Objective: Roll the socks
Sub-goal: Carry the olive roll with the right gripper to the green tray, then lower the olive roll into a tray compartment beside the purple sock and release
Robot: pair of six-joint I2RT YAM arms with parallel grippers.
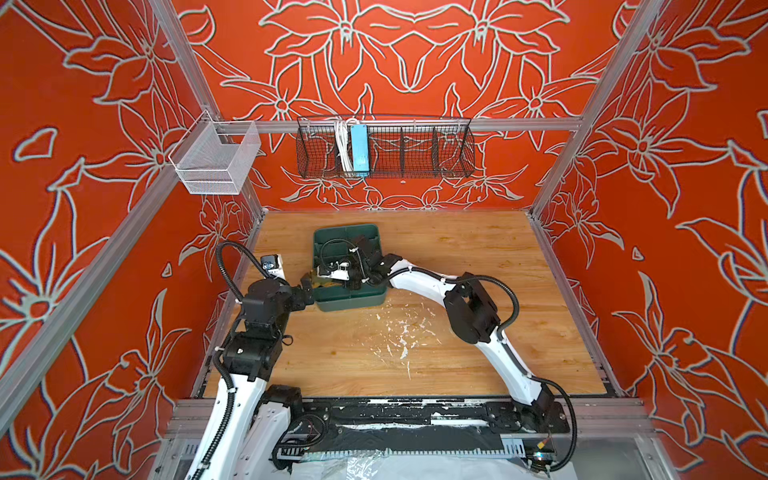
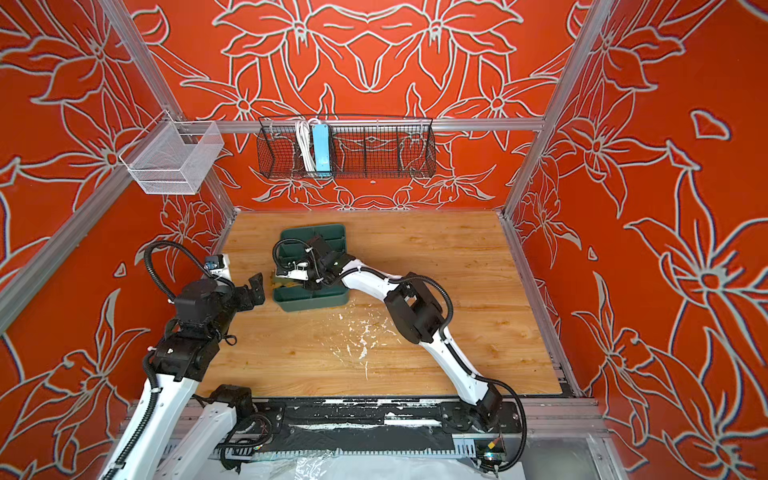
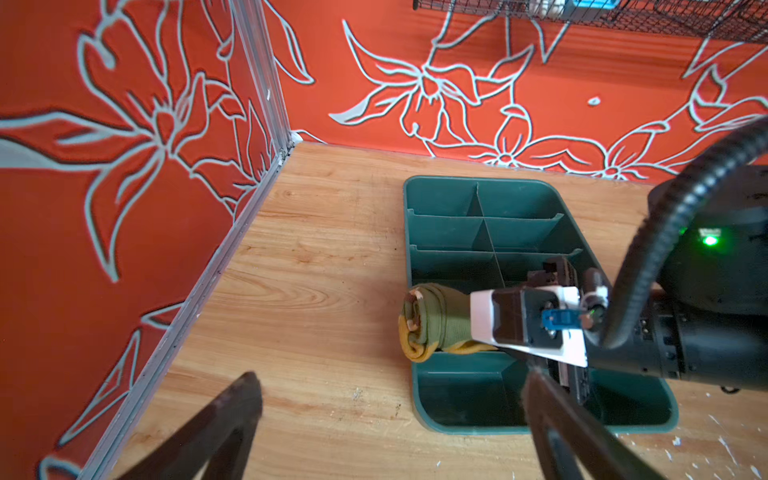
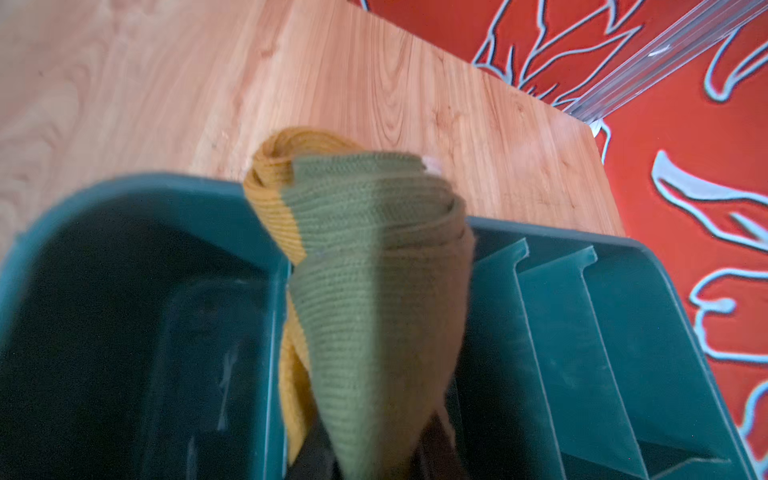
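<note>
Olive sock roll (image 3: 432, 320) overhanging tray's (image 3: 490, 179) left rim, right gripper (image 4: 374, 457) clamping it; left gripper (image 2: 255, 289) gaping empty, hovering over table (image 3: 311, 291) leftward.

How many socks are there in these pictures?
1: a rolled olive sock, held by the right claw over the edge of the green tray. Another may hide inside the roll or under the arm.

Olive-green sock (image 3: 436, 320), mustard toe, rolled tight, sticking out over tray (image 3: 478, 179) rim.
</note>
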